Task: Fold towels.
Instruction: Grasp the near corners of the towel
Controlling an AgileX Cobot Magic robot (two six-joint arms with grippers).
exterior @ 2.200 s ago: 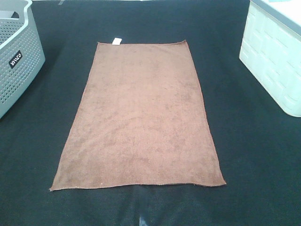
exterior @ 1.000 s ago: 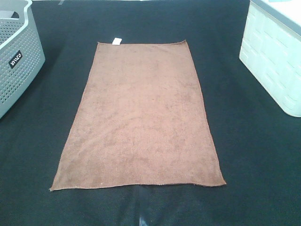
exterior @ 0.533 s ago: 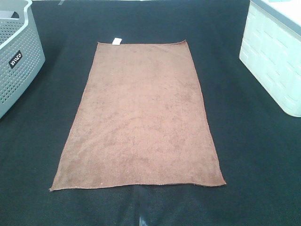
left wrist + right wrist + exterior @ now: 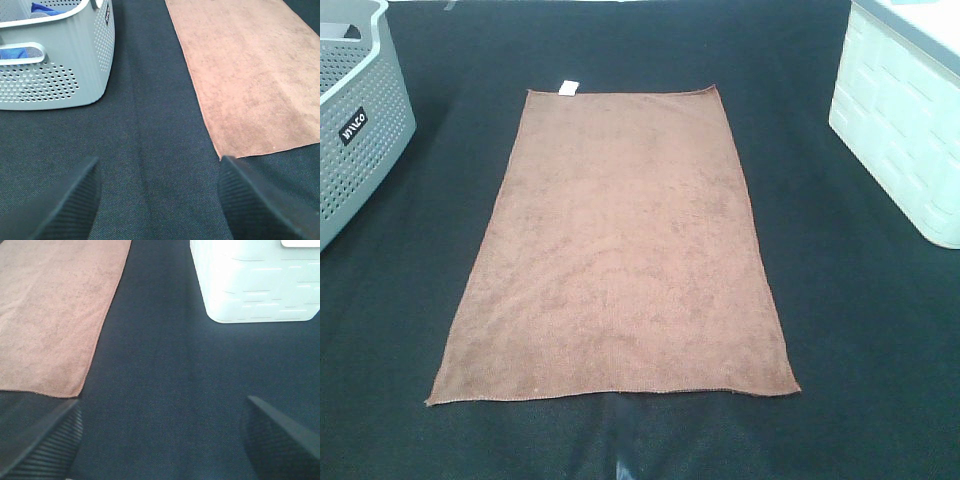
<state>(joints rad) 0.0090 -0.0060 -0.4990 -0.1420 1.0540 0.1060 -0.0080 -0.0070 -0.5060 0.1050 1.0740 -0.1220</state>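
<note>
The brown towel (image 4: 620,250) lies flat and fully spread on the black table cloth, long side running away from me, with a small white tag (image 4: 568,87) at its far left corner. Neither gripper shows in the exterior high view. In the left wrist view my left gripper (image 4: 157,200) is open and empty above bare cloth, left of the towel's near left corner (image 4: 222,156). In the right wrist view my right gripper (image 4: 165,435) is open and empty above bare cloth, right of the towel's near right corner (image 4: 75,392).
A grey perforated basket (image 4: 355,120) stands at the far left; the left wrist view shows blue cloth (image 4: 45,8) inside it. A white box (image 4: 905,120) stands at the far right. Black cloth (image 4: 850,330) covers the table around the towel.
</note>
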